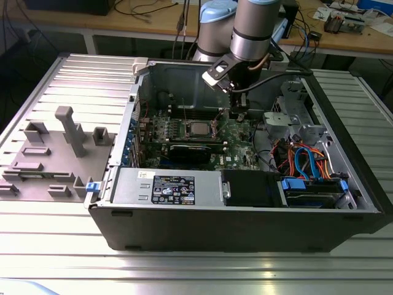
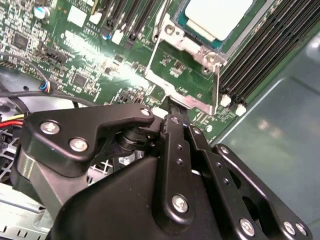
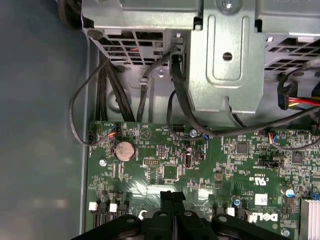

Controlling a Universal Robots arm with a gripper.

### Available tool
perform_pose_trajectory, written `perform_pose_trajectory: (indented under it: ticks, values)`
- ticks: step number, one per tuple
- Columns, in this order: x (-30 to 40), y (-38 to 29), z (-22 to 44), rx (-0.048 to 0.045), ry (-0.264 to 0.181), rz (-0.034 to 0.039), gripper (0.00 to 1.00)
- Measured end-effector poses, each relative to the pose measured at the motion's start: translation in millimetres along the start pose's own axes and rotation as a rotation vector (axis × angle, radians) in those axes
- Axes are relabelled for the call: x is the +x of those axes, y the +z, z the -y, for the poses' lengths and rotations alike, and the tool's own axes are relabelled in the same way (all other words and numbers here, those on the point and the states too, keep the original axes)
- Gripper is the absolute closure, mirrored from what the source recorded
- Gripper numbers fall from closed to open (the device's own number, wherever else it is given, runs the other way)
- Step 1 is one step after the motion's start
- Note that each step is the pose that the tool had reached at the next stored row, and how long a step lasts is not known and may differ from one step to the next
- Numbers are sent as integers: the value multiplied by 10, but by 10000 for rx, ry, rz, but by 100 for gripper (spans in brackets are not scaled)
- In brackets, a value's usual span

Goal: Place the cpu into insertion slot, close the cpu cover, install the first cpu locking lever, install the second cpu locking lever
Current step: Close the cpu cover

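- Setting: ribbed metal table (image 1: 61,246); open case (image 1: 245,227) lying on it, with grey fixtures (image 1: 67,132) at its 9 o'clock in the exterior view.
- Board (image 3: 165,150): green, flat on the case floor; cables (image 3: 100,100) run along one edge.
- Arm (image 1: 255,24): reaches down into the case from 12 o'clock in the exterior view.
- Cpu (image 2: 217,17): already seated in the slot (image 2: 195,45), metal top up. In the exterior view it lies at about 9 o'clock from the gripper (image 1: 236,114).
- Cover (image 2: 182,97): not yet closed. The frame is swung away from the cpu, and board shows through its cut-out.
- Gripper (image 2: 171,106): fingers together, tips near the cover's free edge. They do not pinch the thin metal.
- Risk, slip: a hold here would be narrow and near the edge, so the cover could spring free and drop on the cpu.
- Risk, scrape: the tips sit low over the board, so a shallow swing could rake small parts beside the slot.
- Risk, misfit: a skewed cover would not sit flat, and the levers could not lock over it.
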State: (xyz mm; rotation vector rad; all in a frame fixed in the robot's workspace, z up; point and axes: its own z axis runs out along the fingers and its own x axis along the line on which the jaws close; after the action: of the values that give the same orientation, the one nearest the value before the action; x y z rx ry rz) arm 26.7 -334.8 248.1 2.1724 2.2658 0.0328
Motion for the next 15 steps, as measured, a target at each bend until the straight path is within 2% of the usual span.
perform_pose_trajectory:
  ticks: [7, 15]
  values:
    - [5, -2, 123, 0, -2, 0, 89]
    - [6, -2, 149, 0, -2, 0, 89]
